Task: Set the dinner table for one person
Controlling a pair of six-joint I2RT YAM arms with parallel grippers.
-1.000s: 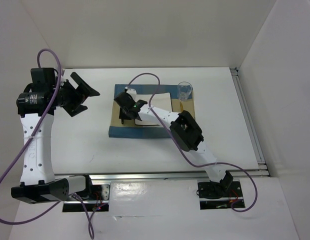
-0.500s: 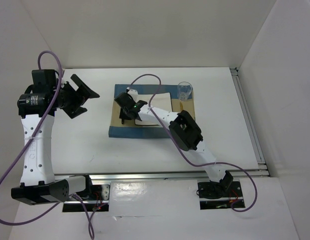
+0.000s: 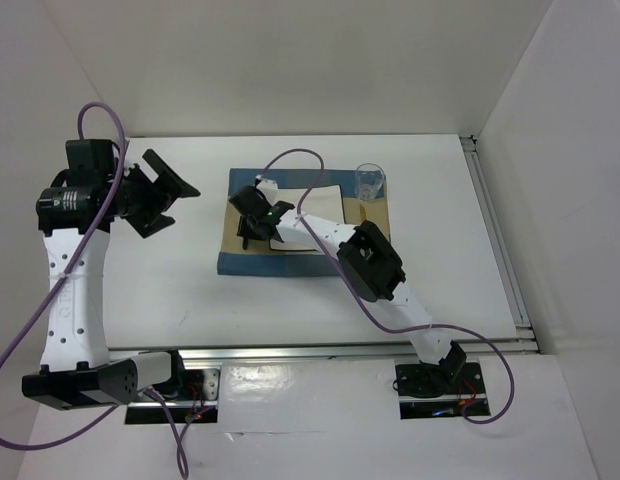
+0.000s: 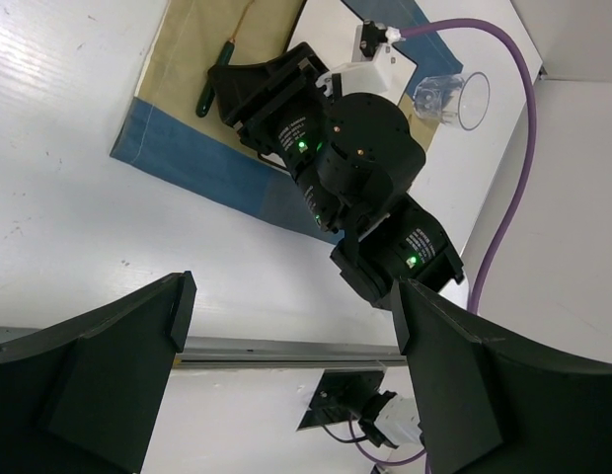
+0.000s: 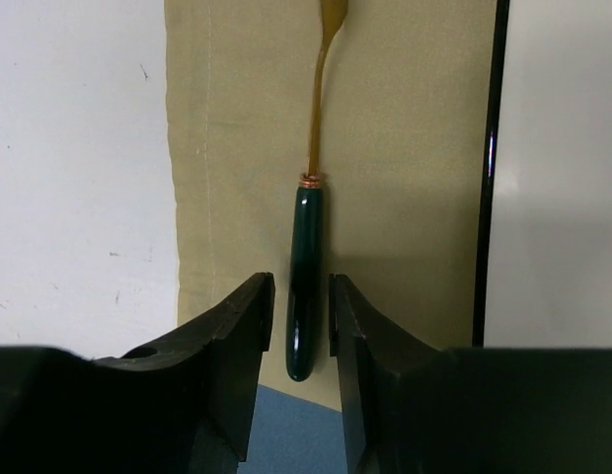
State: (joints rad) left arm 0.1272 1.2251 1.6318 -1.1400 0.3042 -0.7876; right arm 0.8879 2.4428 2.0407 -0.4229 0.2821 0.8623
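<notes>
White matte tabletop fills the overhead view, edged by a metal rail along the bottom. At upper centre lies a blue-and-tan placemat carrying a white square plate, with a clear glass at the mat's upper right corner. The right gripper reaches over the tan strip at the left of the plate. In its wrist view, a piece of cutlery with a dark green handle and a gold shank lies flat on the mat, running straight up the frame. Its head is cut off at the top edge, so its kind cannot be told. The black fingers stand narrowly apart on either side of the handle's lower end, with a thin gap on each side, so they seem to grip nothing. The left gripper hangs at upper left, well apart from the setting, spread wide and empty. The step in hand appears to be leaving the cutlery beside the plate. To do it well, the fingers should part evenly and the arm should rise straight up. That way neither pad would drag the handle out of line with the plate's edge, nor nudge it off the mat.
</notes>
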